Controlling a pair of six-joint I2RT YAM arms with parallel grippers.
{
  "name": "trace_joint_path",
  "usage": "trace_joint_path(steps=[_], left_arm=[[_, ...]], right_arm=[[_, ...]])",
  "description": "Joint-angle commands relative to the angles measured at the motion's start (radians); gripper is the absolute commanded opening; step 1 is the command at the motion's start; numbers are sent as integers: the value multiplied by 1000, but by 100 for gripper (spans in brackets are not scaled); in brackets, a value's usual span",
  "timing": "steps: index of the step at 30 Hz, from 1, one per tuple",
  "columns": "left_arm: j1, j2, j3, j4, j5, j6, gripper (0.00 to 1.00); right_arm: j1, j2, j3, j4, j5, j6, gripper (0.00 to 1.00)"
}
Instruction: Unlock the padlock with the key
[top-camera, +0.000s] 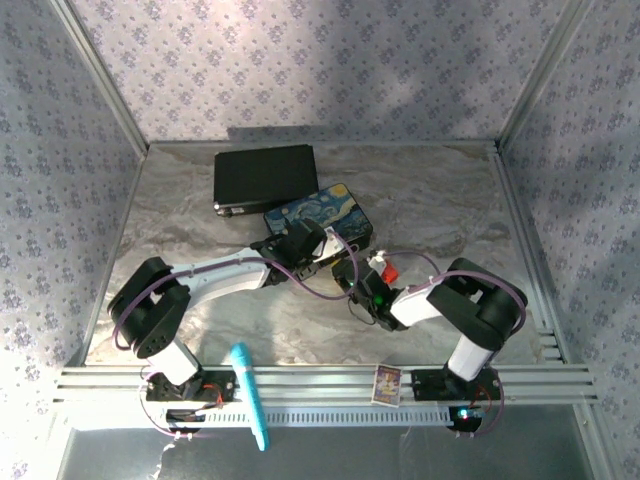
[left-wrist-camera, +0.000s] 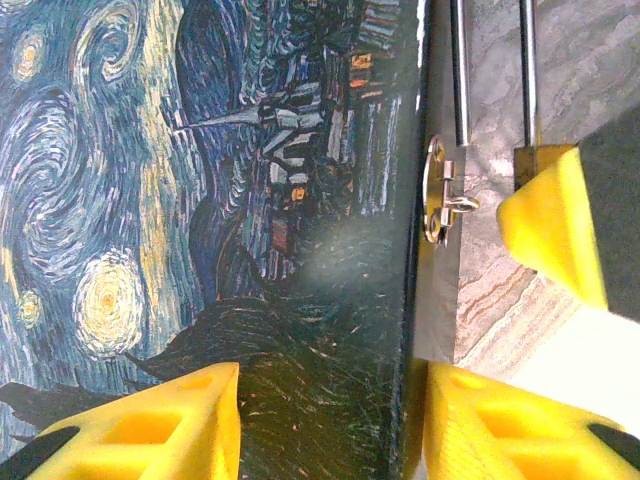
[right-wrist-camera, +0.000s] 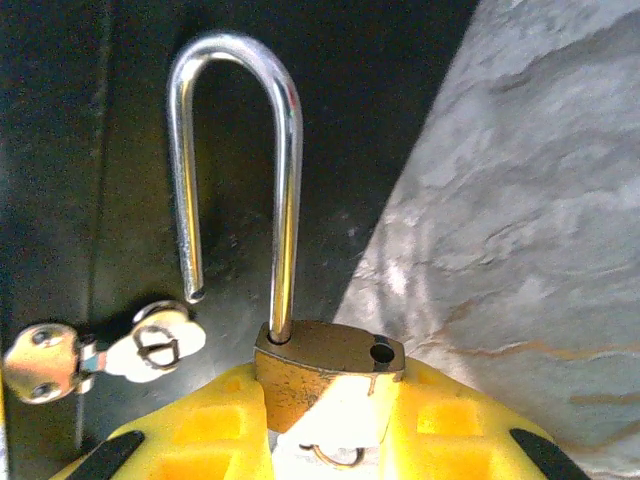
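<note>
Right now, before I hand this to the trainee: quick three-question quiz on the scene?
1. Fill in: the left gripper hangs open over the painted ___.
2. The padlock is clamped by: A the left gripper, B the right gripper, C neither.
3. True or false: the padlock's shackle stands open, one end free of the body.
Key: 1 box; 2 B; 3 true.

Bright overhead light, sharp glare on the padlock (right-wrist-camera: 325, 368), soft-focus close-ups
</note>
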Motion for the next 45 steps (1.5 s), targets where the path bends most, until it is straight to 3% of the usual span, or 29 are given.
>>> trace_joint_path(steps=[1,7,14,18,25,29,35,40,45], left_arm=[[13,92,-84,-332,92,-26,46],[17,74,-90,-324,78,-44,46],[17,31,-84,-290,-23,-99,48],[21,1,-88,-264,-62,-124,49],[31,-60,-92,-252,-67,-150,51],[31,-76,-98,-246,-80,-163,52],[30,-107,-111,-247,-107,-177,55],[28,-125,-99,-265,-119,-187,57],[24,-125,-96,-267,-119,-198,57]], right_arm=[[-37,13,-19,-54,12,-25,11],[-86,37,3,-75,-125,-104,10],[-109,-26,28,-388,-382,-222,11],[-127,-70,37,-456,-515,-312,11],[-134,-80,190,-886,-663,-493,12],[-157,-43,229,-1063,-706,-589,12],[-200,-38,313,-1321,-673,-733,15],[-191,72,456,-1608,-589,-878,17],[-221,98,478,-1661,-571,-921,17]])
